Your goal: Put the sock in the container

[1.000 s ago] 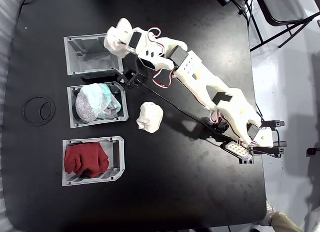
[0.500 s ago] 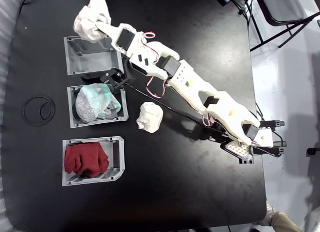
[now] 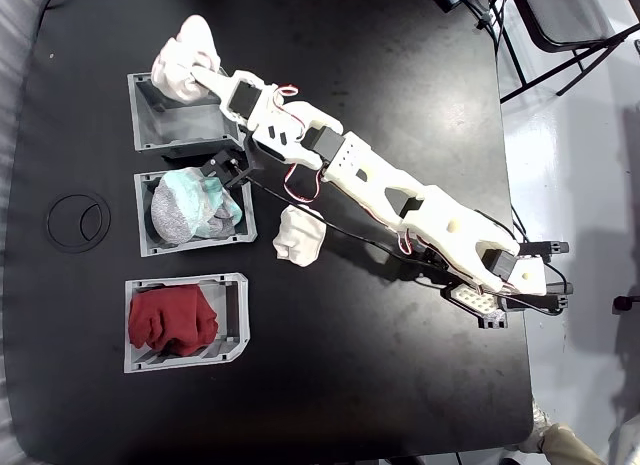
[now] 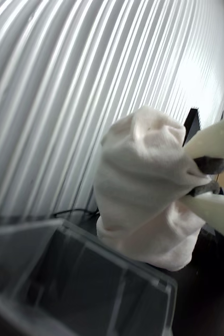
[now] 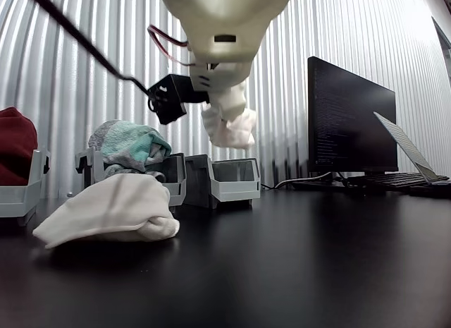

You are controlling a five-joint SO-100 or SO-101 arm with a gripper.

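The sock (image 3: 183, 55) is a loose white fabric lump hanging in the air with my gripper (image 3: 205, 77) shut on it. In the fixed view it overlaps the upper edge of the container (image 3: 150, 135), an empty grey ribbed bin at the top of the row. The wrist view shows the sock (image 4: 143, 178) pinched between the fingertips of my gripper (image 4: 206, 177), just above and beyond the container's rim (image 4: 91, 252). In the other view the sock (image 5: 229, 123) dangles clear above the container (image 5: 234, 180).
A smaller, tighter white lump (image 3: 298, 235) lies on the black table beside the middle bin (image 3: 247, 213), which holds grey-and-mint cloth. A third bin (image 3: 236, 285) holds dark red cloth. A black ring (image 3: 78, 220) lies to the left. A monitor (image 5: 351, 116) stands to the right.
The arm stretched out and carried the sock from the container's right side to beyond its upper edge, then brought it slightly back toward the bin. The grip held throughout.
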